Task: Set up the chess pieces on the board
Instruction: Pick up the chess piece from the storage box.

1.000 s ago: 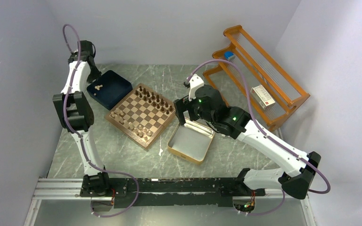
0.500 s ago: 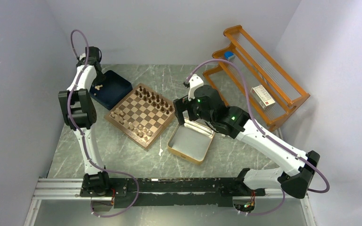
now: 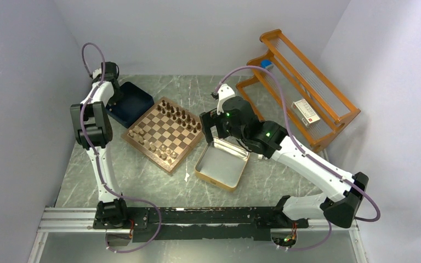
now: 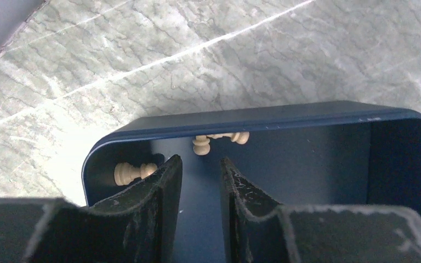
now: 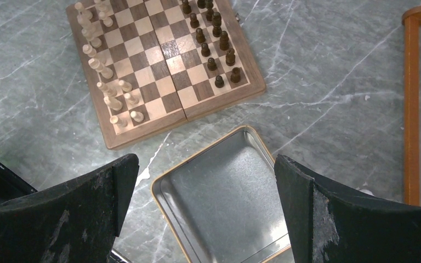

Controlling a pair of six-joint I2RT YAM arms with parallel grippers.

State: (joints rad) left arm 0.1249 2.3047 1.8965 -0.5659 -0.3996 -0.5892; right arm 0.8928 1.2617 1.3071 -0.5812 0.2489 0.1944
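The board [image 3: 149,156] lies mid-table, with dark chess pieces [image 3: 182,115] along its far side and pale chess pieces [image 3: 154,146] along its near side. It also shows in the right wrist view [image 5: 142,137], with dark pieces [image 5: 214,41] and pale pieces [image 5: 101,66]. My left gripper [image 3: 112,93] hangs over the navy tray [image 3: 137,104]. In the left wrist view the left gripper [image 4: 200,160] is narrowly open and empty. Three pale pieces lie in the tray [image 4: 252,118], one [image 4: 201,145] just beyond the fingertips and one [image 4: 131,172] to the left. My right gripper [image 5: 205,164] is wide open and empty.
A silver gold-rimmed tin [image 3: 235,183] lies right of the board under the right gripper [image 3: 211,131], and its inside shows bare in the right wrist view [image 5: 159,189]. An orange wooden rack [image 3: 301,82] holding a white box [image 3: 306,112] stands at the back right.
The left arm has swung its wrist right and down over the navy tray, now partly hiding the pale pieces from above. The right gripper has barely moved.
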